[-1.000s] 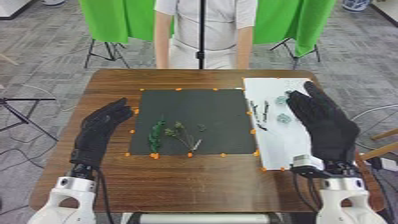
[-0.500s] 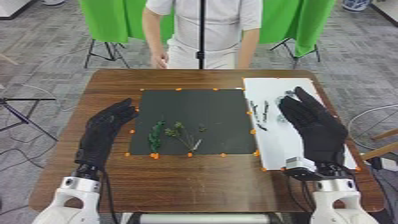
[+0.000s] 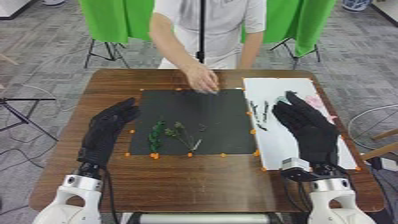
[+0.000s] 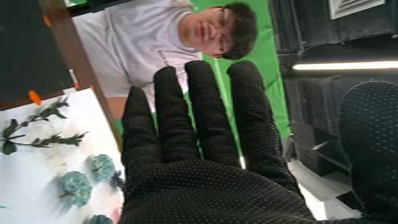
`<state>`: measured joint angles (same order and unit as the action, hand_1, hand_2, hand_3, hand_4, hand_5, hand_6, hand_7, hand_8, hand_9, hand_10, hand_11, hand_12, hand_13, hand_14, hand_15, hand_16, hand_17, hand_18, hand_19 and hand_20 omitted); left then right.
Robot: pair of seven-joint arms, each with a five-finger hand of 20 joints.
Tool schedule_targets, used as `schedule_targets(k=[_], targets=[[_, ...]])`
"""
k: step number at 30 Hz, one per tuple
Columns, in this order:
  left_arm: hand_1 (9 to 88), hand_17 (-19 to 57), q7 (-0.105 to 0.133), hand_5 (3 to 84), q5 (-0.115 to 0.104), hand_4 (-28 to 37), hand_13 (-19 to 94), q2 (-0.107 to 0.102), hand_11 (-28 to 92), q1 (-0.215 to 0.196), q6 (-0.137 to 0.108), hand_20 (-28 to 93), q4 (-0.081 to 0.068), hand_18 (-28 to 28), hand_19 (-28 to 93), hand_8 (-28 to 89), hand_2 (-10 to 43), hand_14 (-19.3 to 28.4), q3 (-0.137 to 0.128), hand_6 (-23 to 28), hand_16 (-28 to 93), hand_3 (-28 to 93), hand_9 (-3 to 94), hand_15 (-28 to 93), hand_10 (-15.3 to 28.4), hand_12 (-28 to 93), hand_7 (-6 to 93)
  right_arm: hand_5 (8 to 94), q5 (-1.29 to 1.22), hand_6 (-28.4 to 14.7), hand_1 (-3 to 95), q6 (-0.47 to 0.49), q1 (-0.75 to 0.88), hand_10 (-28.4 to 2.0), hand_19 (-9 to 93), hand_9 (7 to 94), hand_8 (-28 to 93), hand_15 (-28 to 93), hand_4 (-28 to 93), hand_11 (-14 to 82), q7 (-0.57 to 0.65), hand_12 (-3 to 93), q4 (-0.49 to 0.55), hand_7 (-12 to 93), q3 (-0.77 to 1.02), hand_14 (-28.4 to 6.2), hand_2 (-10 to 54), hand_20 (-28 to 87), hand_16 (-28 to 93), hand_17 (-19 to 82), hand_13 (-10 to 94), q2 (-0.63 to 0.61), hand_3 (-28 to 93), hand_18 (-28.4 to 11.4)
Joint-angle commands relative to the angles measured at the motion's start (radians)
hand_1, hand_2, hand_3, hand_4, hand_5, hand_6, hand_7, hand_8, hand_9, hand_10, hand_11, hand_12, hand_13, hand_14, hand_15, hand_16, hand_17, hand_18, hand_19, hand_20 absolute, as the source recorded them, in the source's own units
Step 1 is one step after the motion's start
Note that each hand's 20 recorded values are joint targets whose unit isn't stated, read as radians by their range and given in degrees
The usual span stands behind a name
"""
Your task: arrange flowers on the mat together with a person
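Across the middle of the brown wooden counter (image 3: 142,180) lies the dark mat (image 3: 182,106), taken as landmark. On its near left part lies a green leafy sprig (image 3: 156,136), its length running from near to far. Just to the right of that, on the same mat, rests a budded sprig (image 3: 180,134) with a pale stem end. A small sprig (image 3: 202,128) is near it, closer to the mat's right side.

Directly right of the mat is a white sheet (image 3: 277,146). Dark-leaved stems (image 3: 258,114) lie on the sheet's side nearest the mat. Blue-green flowers (image 4: 76,188) also lie on the sheet, farther from the mat than the stems. Pink flowers (image 3: 314,101) are farther still from the mat, toward the sheet's right edge. Orange markers (image 3: 253,131) are set along the mat's edges.

The right hand (image 3: 306,125) is over the sheet, to the right of the mat; it is open, fingers straight, thumb well apart from them. The left hand (image 3: 108,122) is just left of the mat, open, fingers extended. At the mat's far edge is a person's hand (image 3: 202,80), fingers directed down toward the mat; contact cannot be determined.
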<state>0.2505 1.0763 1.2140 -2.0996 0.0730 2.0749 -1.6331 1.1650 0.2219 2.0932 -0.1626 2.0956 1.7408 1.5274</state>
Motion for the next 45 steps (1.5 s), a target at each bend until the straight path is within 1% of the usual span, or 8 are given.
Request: schedule_targets(k=[1, 5, 19, 24, 34, 38, 42, 45], targets=[[26.6, 5.6, -0.017, 46.3, 0.003, -17.5, 34, 0.006, 15, -0.004, 0.014, 21, -0.009, 13.1, 6, -5, -7.1, 16.9, -0.002, 3.1, 7, 65, 42.4, 12, 12.5, 16, 12.8, 48.5, -0.002, -1.4, 10.1, -0.022, 0.001, -15.6, 4, 49.1, -8, 12, -14, 6.0, 0.01, 12.7, 0.004, 9, -0.005, -15.3, 6.3, 28, 16, 20, 37, 0.003, 78, -13.7], [26.5, 5.5, -0.022, 46.3, 0.0, -17.3, 34, 0.01, 15, -0.015, 0.007, 21, -0.003, 13.1, 6, -5, -7.2, 16.9, -0.008, 3.1, 7, 65, 42.4, 12, 12.4, 16, 12.8, 48.6, 0.003, -1.4, 10.3, -0.009, 0.0, -15.7, 5, 49.3, -8, 12, -14, 6.2, 0.025, 12.9, 0.003, 9, -0.004, -15.6, 6.5, 28, 16, 20, 37, 0.003, 78, -13.8], [26.7, 5.4, -0.035, 46.6, -0.009, -17.4, 34, 0.015, 15, -0.013, 0.015, 21, -0.006, 13.1, 6, -5, -6.9, 17.0, -0.011, 3.2, 7, 65, 42.5, 12, 12.4, 16, 12.9, 49.7, -0.007, -1.6, 10.4, -0.029, 0.002, -15.8, 6, 50.6, -8, 13, -13, 6.3, 0.028, 13.3, 0.008, 9, -0.004, -15.7, 7.1, 29, 18, 20, 40, 0.004, 77, -14.2], [26.7, 5.4, -0.048, 46.8, 0.001, -17.2, 34, 0.019, 15, -0.001, 0.046, 21, -0.01, 13.2, 6, -5, -6.9, 17.0, -0.013, 3.3, 7, 64, 42.6, 12, 12.5, 16, 12.9, 50.0, -0.013, -1.7, 10.4, -0.041, 0.013, -15.8, 6, 50.9, -8, 13, -13, 6.4, 0.033, 13.4, 0.012, 9, -0.006, -15.2, 7.1, 29, 18, 20, 40, 0.003, 77, -14.0], [26.7, 5.4, -0.044, 47.7, -0.006, -17.1, 35, 0.016, 15, -0.013, 0.042, 21, -0.007, 13.3, 6, -5, -6.5, 17.0, -0.033, 3.5, 7, 65, 42.8, 12, 12.5, 16, 13.4, 50.5, -0.014, -1.8, 10.5, -0.033, 0.014, -16.0, 6, 51.5, -8, 13, -13, 6.6, 0.033, 14.2, 0.008, 10, -0.007, -15.0, 7.0, 29, 18, 20, 41, 0.002, 78, -14.0], [26.6, 5.4, -0.036, 47.8, -0.022, -17.1, 35, 0.017, 15, -0.017, 0.028, 21, -0.009, 13.3, 6, -5, -6.7, 17.0, -0.03, 3.5, 7, 65, 42.8, 12, 12.5, 16, 13.4, 50.6, -0.013, -1.7, 10.5, -0.042, 0.016, -16.0, 6, 51.6, -8, 13, -14, 6.6, 0.03, 14.3, 0.007, 10, -0.012, -15.1, 7.1, 29, 18, 20, 41, 0.005, 78, -14.1], [26.5, 5.4, -0.034, 47.5, -0.009, -17.2, 35, 0.018, 15, 0.002, 0.044, 21, -0.016, 13.3, 6, -5, -6.7, 17.0, -0.022, 3.4, 7, 65, 42.8, 12, 12.6, 16, 13.5, 50.8, -0.011, -1.8, 10.5, -0.044, 0.013, -16.1, 6, 51.7, -8, 13, -14, 6.6, 0.029, 14.4, 0.005, 10, -0.012, -14.9, 7.2, 29, 18, 21, 41, -0.001, 77, -14.0], [26.6, 5.4, -0.037, 47.5, -0.009, -17.2, 35, 0.021, 15, -0.01, 0.044, 21, -0.011, 13.3, 6, -5, -6.8, 17.1, -0.025, 3.4, 7, 65, 42.7, 12, 12.6, 16, 13.5, 51.0, -0.011, -1.8, 10.5, -0.04, 0.016, -16.1, 6, 51.7, -8, 13, -14, 6.6, 0.029, 14.5, 0.006, 10, -0.01, -14.8, 7.1, 29, 18, 21, 41, 0.001, 78, -14.0]])
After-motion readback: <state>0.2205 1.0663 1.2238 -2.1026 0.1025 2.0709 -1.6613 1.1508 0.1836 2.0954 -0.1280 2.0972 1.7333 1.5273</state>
